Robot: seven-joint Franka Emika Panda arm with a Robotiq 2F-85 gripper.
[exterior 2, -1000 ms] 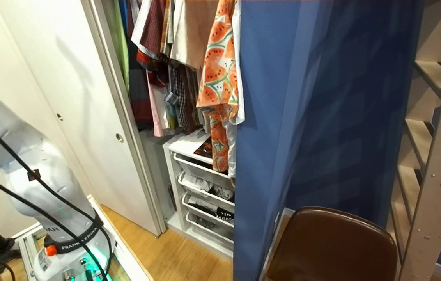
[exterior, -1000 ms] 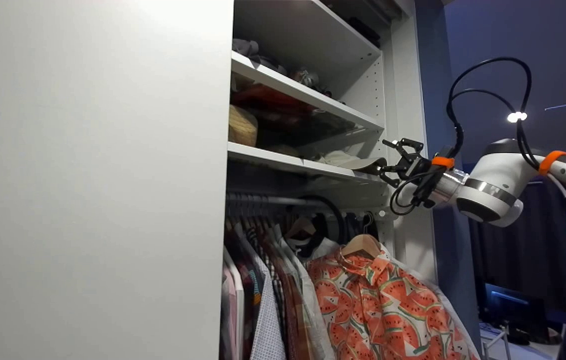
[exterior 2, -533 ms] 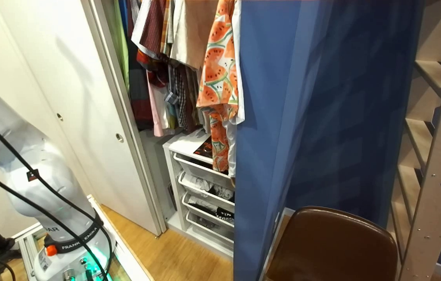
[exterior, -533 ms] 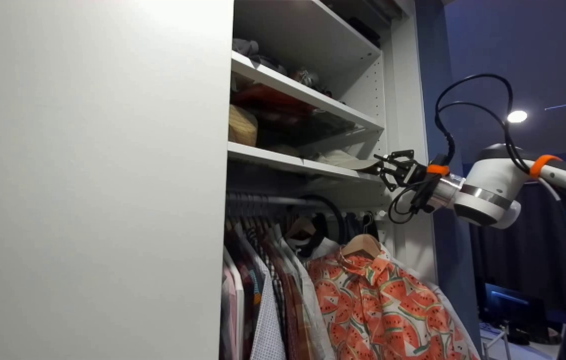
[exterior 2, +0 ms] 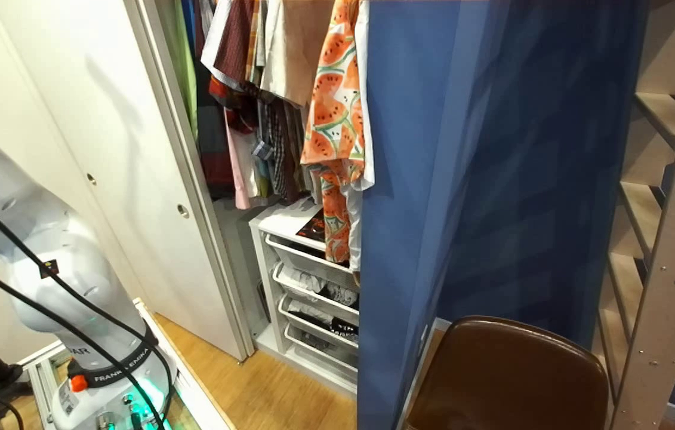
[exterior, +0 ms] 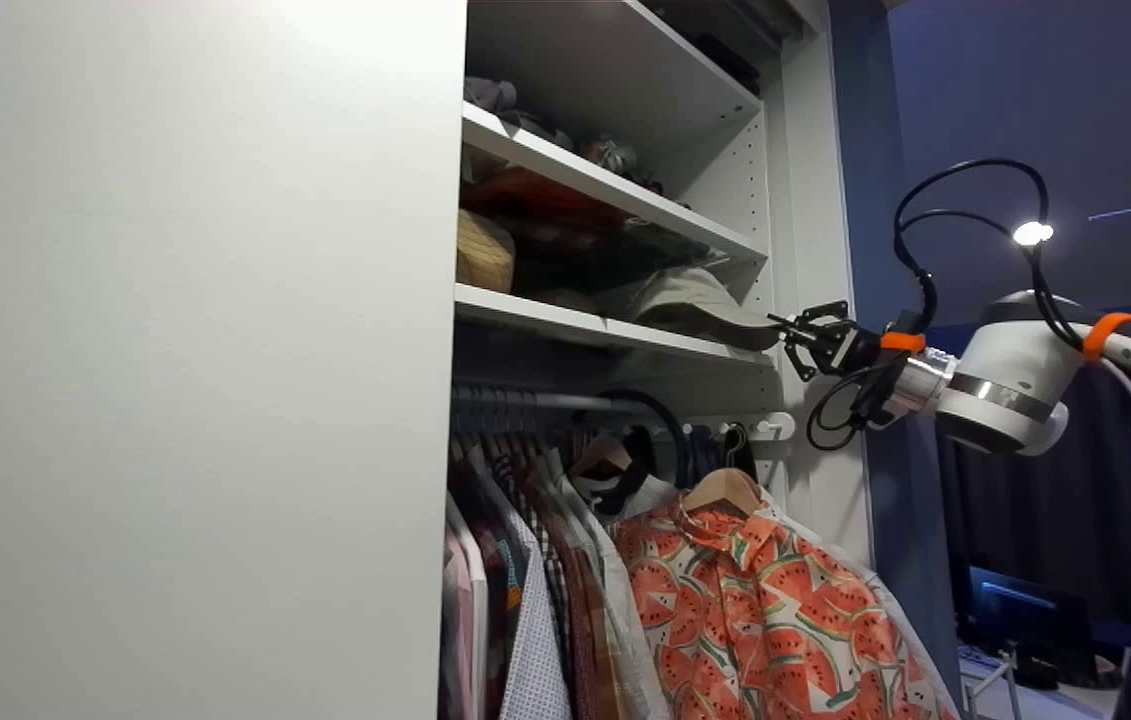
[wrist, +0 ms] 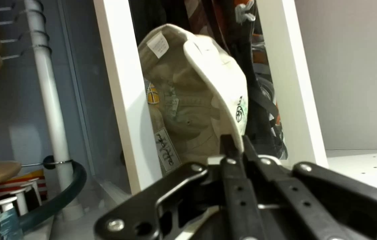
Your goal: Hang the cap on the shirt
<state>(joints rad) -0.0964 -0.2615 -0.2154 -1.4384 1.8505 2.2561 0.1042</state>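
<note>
In an exterior view, the soft beige baseball cap (exterior: 687, 292) is at the white shelf (exterior: 555, 317), its curved brim (exterior: 737, 327) jutting over the front edge, pinched by the black gripper (exterior: 779, 328); below, the watermelon-print button shirt (exterior: 775, 625) drapes from a wooden hanger (exterior: 725, 490). In an exterior view, the shirt's creased cloth hangs beside a blue wall (exterior 2: 409, 149). In the wrist view, narrow fingers (wrist: 251, 151) clasp the brim; the cap's hollow, stitched inside shows sewn labels (wrist: 167, 150).
</note>
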